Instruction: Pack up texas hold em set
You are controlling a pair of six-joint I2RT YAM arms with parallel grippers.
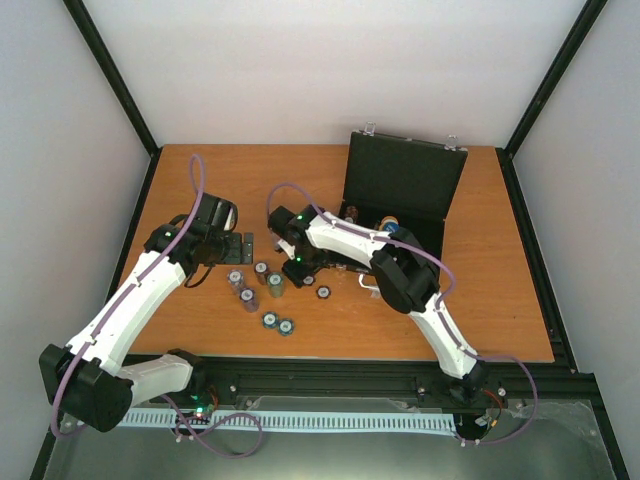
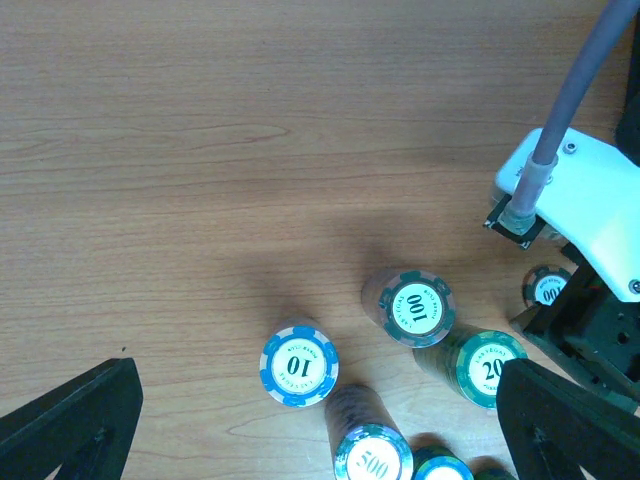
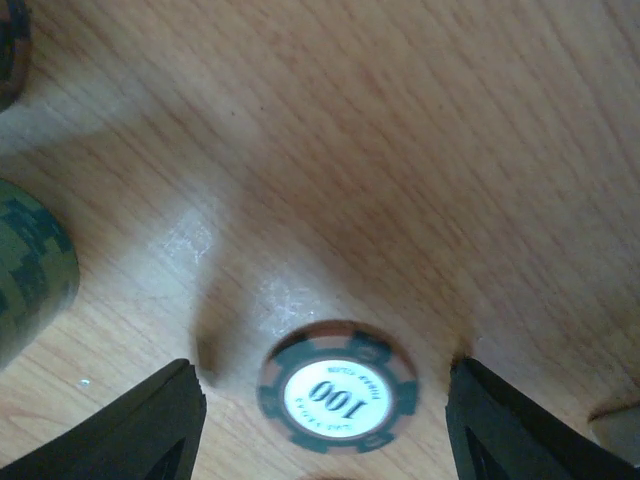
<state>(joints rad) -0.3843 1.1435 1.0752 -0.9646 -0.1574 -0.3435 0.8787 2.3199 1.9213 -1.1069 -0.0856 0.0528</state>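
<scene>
The black case (image 1: 402, 183) stands open at the back right, lid upright. Several short stacks of poker chips (image 1: 261, 271) stand left of centre. In the left wrist view they read 10 (image 2: 298, 366), 100 (image 2: 415, 308), 20 (image 2: 487, 368) and 500 (image 2: 373, 455). My right gripper (image 3: 325, 435) is open, low over the table, fingers on either side of a single flat 100 chip (image 3: 338, 398), not touching it. That chip also shows in the left wrist view (image 2: 548, 289). My left gripper (image 2: 320, 440) is open and empty above the stacks. A blue disc (image 1: 392, 226) lies in the case. The triangular token is hidden.
My right arm (image 1: 345, 238) reaches left across the front of the case base and covers part of it. A lone chip (image 1: 323, 292) and two flat chips (image 1: 278, 323) lie nearer the front. My right wrist (image 2: 585, 205) is close to the stacks.
</scene>
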